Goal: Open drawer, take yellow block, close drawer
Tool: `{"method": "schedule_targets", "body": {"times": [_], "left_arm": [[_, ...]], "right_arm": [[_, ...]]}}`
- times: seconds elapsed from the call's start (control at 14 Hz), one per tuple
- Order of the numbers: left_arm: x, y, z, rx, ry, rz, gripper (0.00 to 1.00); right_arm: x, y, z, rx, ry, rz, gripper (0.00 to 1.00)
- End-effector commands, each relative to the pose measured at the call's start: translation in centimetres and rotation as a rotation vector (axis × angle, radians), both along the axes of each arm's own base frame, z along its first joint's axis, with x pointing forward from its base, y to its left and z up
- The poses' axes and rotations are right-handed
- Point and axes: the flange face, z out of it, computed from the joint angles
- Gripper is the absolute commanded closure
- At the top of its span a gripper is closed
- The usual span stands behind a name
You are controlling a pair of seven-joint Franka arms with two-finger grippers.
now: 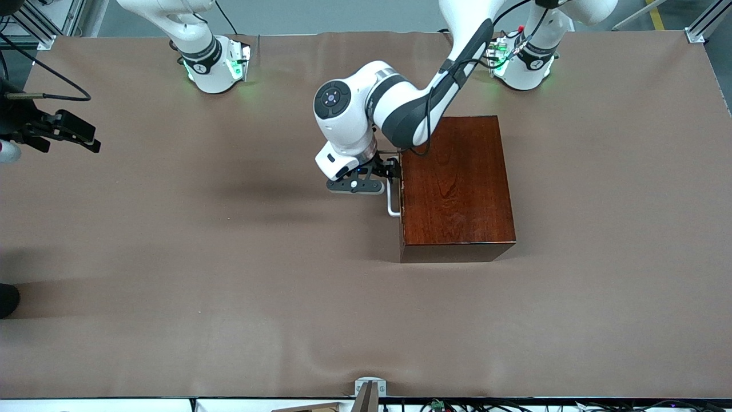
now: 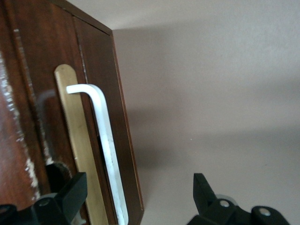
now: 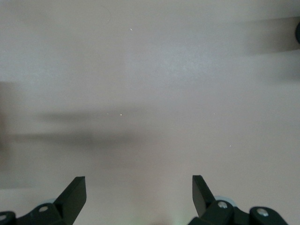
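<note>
Drawer front (image 2: 23, 140) of the glossy dark reddish-brown wooden box (image 1: 457, 189) sits flush with the box, so the drawer is shut and nothing of its inside shows; the yellow block cannot be seen in any view. The box stands on the brown cloth-covered surface (image 1: 200, 274), toward the left arm's end, its drawer front facing the right arm's end. A white loop handle (image 1: 392, 203) sticks out from that front, mounted on a pale brass-coloured strip (image 2: 79, 140).

The left pincer (image 1: 390, 170) is at the handle's upper part. In the left wrist view its black fingers (image 2: 70, 194) stand apart, one against the drawer front and the other out over the bare surface, with the handle bar (image 2: 110, 154) between them and not clamped.

The right pincer (image 1: 68, 134) waits at the right arm's end of the surface, its fingers (image 3: 75, 192) spread apart over bare cloth, holding nothing.
</note>
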Motion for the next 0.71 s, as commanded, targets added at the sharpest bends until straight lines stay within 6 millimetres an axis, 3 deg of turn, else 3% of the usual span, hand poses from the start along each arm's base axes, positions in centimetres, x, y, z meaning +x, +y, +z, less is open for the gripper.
{"method": "schedule_targets", "body": {"times": [0.0, 0.64], "left_arm": [[-0.1, -0.9, -0.8, 0.017, -0.018, -0.041, 0.0], [-0.3, -1.0, -3.1, 0.042, -0.025, 0.033, 0.0]], "right_arm": [[-0.1, -0.2, 0.3, -0.013, -0.006, -0.007, 0.0], [-0.2, -0.6, 0.3, -0.013, 0.0, -0.015, 0.0]]}}
